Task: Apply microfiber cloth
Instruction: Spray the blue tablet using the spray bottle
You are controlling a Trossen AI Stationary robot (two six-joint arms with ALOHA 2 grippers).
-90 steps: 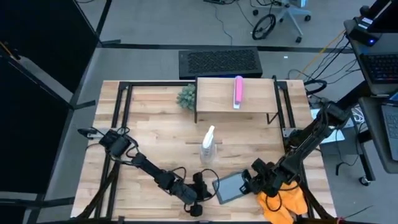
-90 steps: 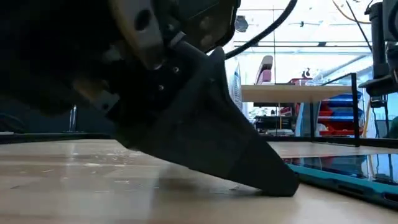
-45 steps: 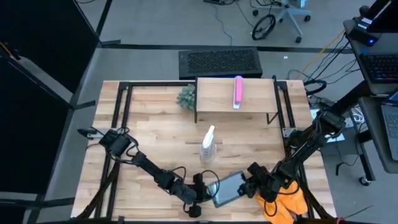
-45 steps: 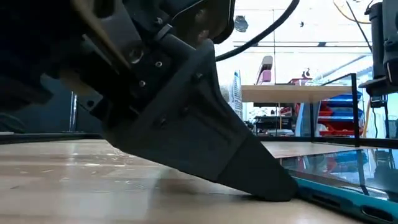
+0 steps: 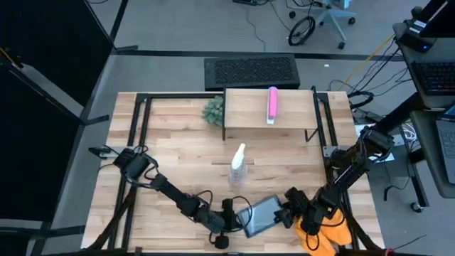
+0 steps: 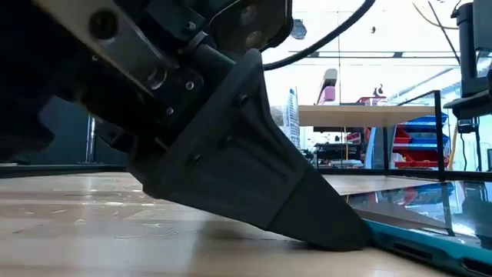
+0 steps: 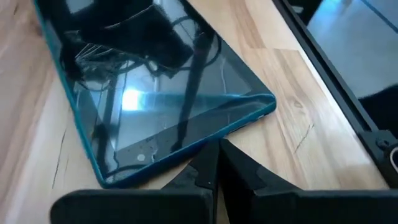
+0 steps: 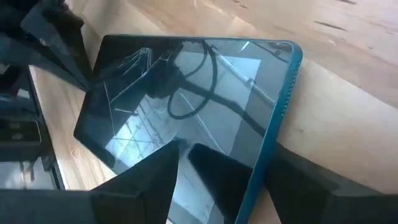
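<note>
A dark tablet (image 5: pixel 261 213) in a teal case lies flat near the table's near edge. My left gripper (image 5: pixel 233 215) is shut at the tablet's left side, its tips (image 6: pixel 338 235) down on the table. My right gripper (image 5: pixel 288 213) is at the tablet's right side, open, with one finger over the screen (image 8: pixel 186 93) and the other past the tablet's edge. The orange microfiber cloth (image 5: pixel 328 235) lies crumpled on the table's near right corner, partly under my right arm. No gripper holds it. My left gripper's shut fingertips (image 7: pixel 216 155) meet the tablet's teal edge (image 7: pixel 186 144) on its left side, slanting down from the table's left. The tips rest on the wood, and the tablet lies flat. My right gripper's open fingers (image 8: pixel 211 171) straddle the tablet's right edge (image 8: pixel 267 143), one over the screen and one outside it, slanting down from the right. Whether the one over the screen presses on the glass, I cannot tell.
A clear spray bottle (image 5: pixel 238 165) stands at mid-table. Farther back are a wooden riser (image 5: pixel 249 114) with a pink object (image 5: pixel 272 105) on it and a small plant (image 5: pixel 213 110). Black frame rails (image 5: pixel 138 142) run along the table's sides.
My right gripper has moved a little toward the table's near edge. The tablet has turned slightly and slid toward my left gripper, closing the gap at its left edge. My left gripper has kept about the same slant, its tips staying on the table. The cloth has stayed where it was.
</note>
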